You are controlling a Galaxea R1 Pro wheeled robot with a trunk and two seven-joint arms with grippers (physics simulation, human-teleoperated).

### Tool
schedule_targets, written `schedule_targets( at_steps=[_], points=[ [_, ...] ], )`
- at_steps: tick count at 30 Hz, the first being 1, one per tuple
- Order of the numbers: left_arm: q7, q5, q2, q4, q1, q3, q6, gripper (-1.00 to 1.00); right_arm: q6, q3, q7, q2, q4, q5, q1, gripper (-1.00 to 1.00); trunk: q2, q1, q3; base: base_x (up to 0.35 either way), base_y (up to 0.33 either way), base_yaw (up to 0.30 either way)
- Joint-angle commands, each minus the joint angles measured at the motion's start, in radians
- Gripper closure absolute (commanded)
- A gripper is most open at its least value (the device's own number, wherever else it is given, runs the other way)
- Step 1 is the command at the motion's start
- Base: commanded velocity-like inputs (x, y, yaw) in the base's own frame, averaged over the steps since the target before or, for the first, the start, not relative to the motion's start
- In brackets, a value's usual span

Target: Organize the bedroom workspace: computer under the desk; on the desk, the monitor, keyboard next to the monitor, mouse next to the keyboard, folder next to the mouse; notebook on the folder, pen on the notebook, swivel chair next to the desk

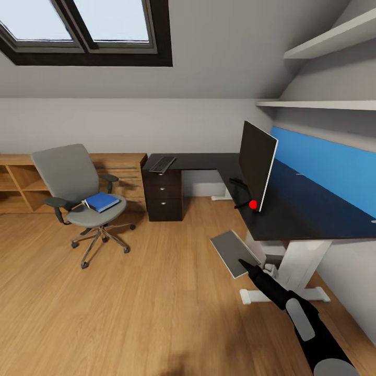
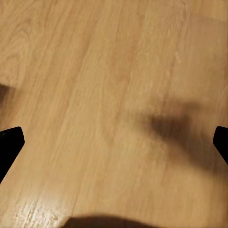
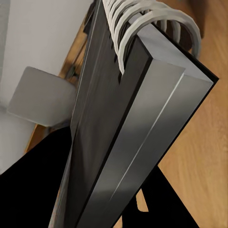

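The right claw [image 1: 244, 264] is clenched on the grey notebook [image 1: 234, 253], holding it above the wood floor [image 1: 156, 303] just off the table's [image 1: 292, 214] near edge — its spiral rings [image 3: 142, 23] show in the right wrist view. The monitor [image 1: 257, 164] stands on the table at about 1 o'clock, the keyboard [image 1: 162, 164] at 12. The blue folder [image 1: 102, 201] lies on the swivel chair [image 1: 83, 193] at 10 o'clock. The left claw [image 2: 114, 142] hangs released over bare floor.
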Motion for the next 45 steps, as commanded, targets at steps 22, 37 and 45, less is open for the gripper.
schedule_targets(
  at_steps=[22, 37, 45],
  points=[
    [0.006, 0.000, 0.000, 0.000, 0.000, 0.000, -0.002, -1.00, 0.005, 0.002, 0.161, 0.001, 0.053, -0.005, -0.001, 1.00, 0.007, -0.004, 0.002, 0.000, 0.001, 0.000],
    [0.006, 0.000, 0.000, 0.000, 0.000, 0.000, -0.002, -1.00, 0.004, 0.003, 0.161, 0.011, 0.056, -0.004, -0.001, 1.00, 0.112, -0.061, 0.049, 0.000, 0.000, 0.000],
    [0.006, 0.000, 0.000, 0.000, 0.000, 0.000, -0.002, -1.00, 0.004, 0.002, 0.159, 0.023, 0.057, -0.002, -0.001, 1.00, 0.168, -0.092, 0.074, 0.000, 0.000, 0.000]
  ],
)
